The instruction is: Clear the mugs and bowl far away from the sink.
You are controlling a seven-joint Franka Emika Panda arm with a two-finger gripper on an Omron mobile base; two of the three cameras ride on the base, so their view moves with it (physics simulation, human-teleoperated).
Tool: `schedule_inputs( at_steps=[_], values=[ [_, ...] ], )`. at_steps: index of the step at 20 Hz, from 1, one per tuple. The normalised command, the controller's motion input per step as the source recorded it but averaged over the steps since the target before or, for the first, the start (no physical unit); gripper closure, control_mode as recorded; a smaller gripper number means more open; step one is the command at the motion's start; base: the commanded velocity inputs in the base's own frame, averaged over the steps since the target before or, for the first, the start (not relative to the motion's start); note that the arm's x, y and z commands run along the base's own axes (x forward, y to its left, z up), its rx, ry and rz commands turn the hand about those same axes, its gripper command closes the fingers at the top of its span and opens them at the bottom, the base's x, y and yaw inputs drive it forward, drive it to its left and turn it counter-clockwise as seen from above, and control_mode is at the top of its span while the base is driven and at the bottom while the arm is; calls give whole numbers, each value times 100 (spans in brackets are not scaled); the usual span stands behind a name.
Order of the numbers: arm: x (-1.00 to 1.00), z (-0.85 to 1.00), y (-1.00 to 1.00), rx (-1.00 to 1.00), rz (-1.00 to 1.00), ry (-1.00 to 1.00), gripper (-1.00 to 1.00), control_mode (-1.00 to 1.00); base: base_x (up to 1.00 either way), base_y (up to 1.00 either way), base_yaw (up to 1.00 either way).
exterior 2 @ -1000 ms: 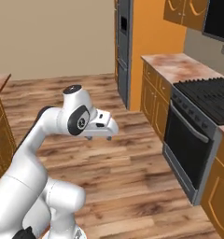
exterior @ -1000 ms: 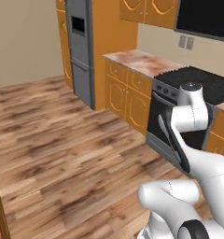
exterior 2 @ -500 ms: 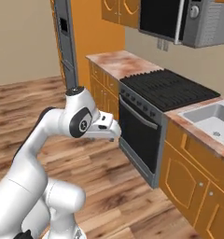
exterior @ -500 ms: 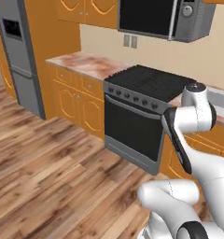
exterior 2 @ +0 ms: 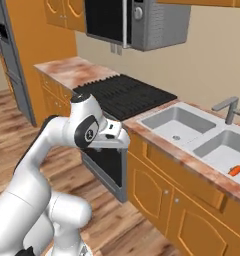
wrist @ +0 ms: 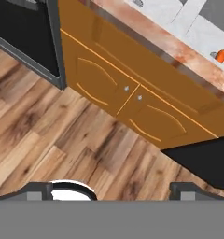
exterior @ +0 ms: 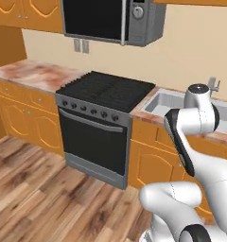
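The mugs and the bowl are out of view. The pale grey double-basin sink (exterior 2: 194, 140) sits in the counter right of the stove, with its faucet (exterior 2: 227, 107) behind it; it also appears in the left base view (exterior: 159, 100) and at the top of the hand view (wrist: 181, 18). My gripper (exterior 2: 115, 142) hangs in front of the stove's right edge, well short of the sink and above the floor. In the hand view the gripper (wrist: 113, 192) is open, with wooden floor and part of my white base between the fingertips (wrist: 39, 190).
A black stove (exterior: 103, 90) with an oven door stands left of the sink, under a microwave (exterior: 110, 19). Orange cabinet doors (wrist: 132, 100) run below the counter. A small orange object (exterior 2: 234, 170) lies in the right basin. Open wooden floor (exterior: 35, 189) lies before the cabinets.
The whole picture has shifted: the base has turned, so the fridge and far counter gave way to the stove, microwave and sink. The arm keeps its pose and the gripper stays open.
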Motion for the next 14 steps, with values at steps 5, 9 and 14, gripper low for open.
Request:
schedule_inputs(
  at_steps=[5, 9, 14],
  values=[
    [0, 0, 0, 0, 0, 0, -100, 100, 33, -58, -48],
    [0, 0, 0, 0, 0, 0, -100, 100, 1, -64, -49],
    [0, 0, 0, 0, 0, 0, -100, 100, 0, -61, -40]
  ],
)
